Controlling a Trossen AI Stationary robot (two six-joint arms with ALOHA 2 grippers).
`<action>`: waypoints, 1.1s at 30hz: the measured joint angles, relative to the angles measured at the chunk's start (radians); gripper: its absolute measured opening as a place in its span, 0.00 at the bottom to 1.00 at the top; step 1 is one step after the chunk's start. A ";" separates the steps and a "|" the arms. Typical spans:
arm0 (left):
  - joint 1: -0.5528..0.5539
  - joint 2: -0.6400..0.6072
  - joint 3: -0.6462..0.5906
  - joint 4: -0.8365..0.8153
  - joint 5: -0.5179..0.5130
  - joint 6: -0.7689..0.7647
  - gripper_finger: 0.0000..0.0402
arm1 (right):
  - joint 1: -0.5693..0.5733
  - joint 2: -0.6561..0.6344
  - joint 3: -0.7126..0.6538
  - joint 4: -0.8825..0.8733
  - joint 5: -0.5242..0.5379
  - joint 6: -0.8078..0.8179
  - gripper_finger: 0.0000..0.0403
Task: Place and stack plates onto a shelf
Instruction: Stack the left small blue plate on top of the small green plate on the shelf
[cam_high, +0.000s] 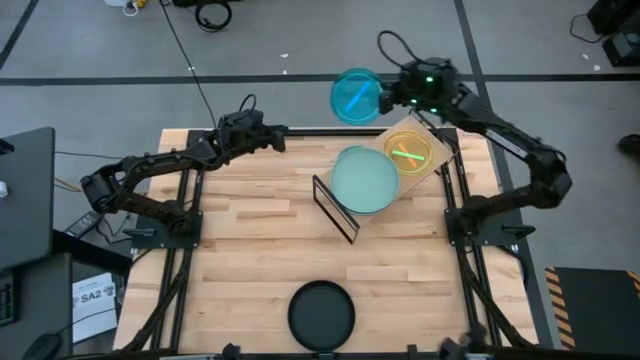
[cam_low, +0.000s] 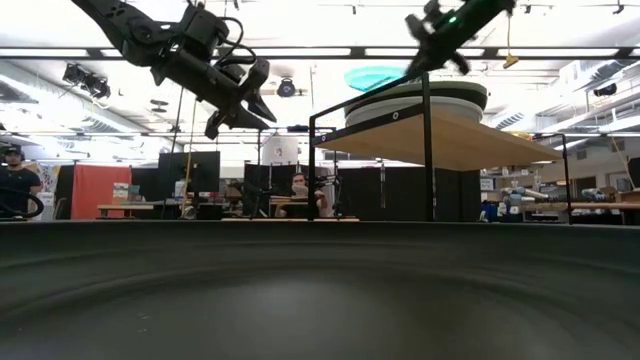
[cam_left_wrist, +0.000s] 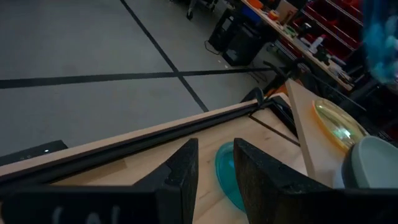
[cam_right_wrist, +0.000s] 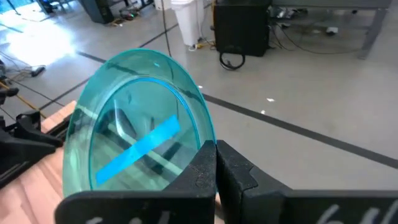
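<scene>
The right gripper (cam_high: 384, 98) is clenched on the rim of a translucent teal plate (cam_high: 355, 96), a small round plastic dish with a raised lip and a bright blue streak across its face. In the right wrist view the plate (cam_right_wrist: 140, 149) stands almost on edge, fanning up and away from the pinched jaws with its hollow face towards the camera; the high view shows it as a full disc beyond the table's far edge, just outward of the shelf (cam_high: 437, 160). That shelf is a pale wooden board on thin black wire legs, and on it lie a glossy orange-yellow plate (cam_high: 408, 152) and, overlapping its near side, a matte mint green plate (cam_high: 365, 179) that overhangs the board. Only the low view shows the stack in profile, flat on the board, with the teal plate (cam_low: 372, 76) above it. The left gripper (cam_high: 283, 135) hovers over the table's far edge, well apart from the shelf, its dark fingers (cam_left_wrist: 184, 171) parted on nothing. A black plate (cam_high: 321, 315) lies flat at the table's near edge.
</scene>
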 joint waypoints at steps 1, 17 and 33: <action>-0.003 0.000 0.000 0.000 0.000 0.001 0.27 | -0.007 -0.026 0.000 -0.034 0.000 0.000 0.02; -0.024 0.000 0.000 0.000 0.000 0.003 0.27 | -0.073 -0.265 0.000 -0.538 0.010 0.064 0.02; -0.024 0.000 0.000 0.000 0.000 0.004 0.27 | -0.073 -0.266 -0.001 -0.774 0.009 0.105 0.02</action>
